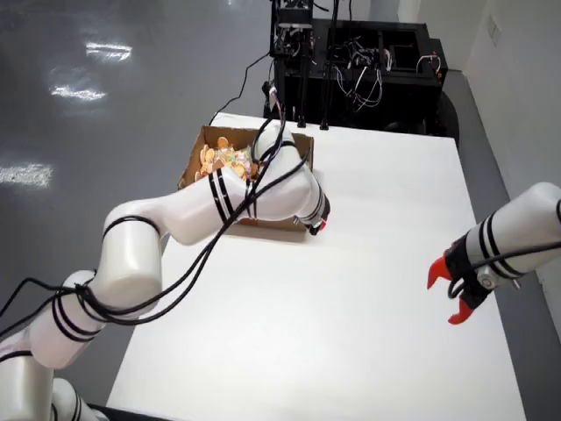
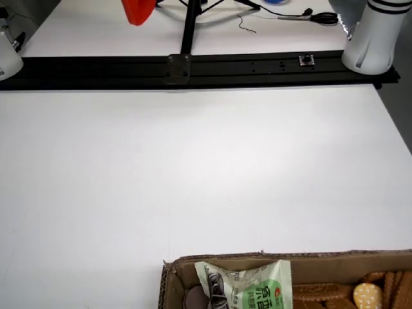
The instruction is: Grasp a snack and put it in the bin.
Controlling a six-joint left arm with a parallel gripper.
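An open cardboard box (image 1: 192, 167) stands at the far left of the white table in the view from above and holds orange round snacks (image 1: 223, 160). My white working arm reaches over the box's near wall. Only a red tip of its gripper (image 1: 318, 224) shows at the box's right corner, so the fingers cannot be judged. The view that rides on the gripper looks back across the table, with the box wall (image 2: 322, 264) at its bottom edge. Inside lie a green snack packet (image 2: 248, 286) and brown biscuits (image 2: 367, 295). One red finger appears at the top of that view.
A second white arm hangs at the right with its red gripper (image 1: 454, 294) spread above the table. A black rail (image 2: 193, 64) and arm base (image 2: 375, 35) line that edge. A black equipment rack (image 1: 368, 53) stands behind the table.
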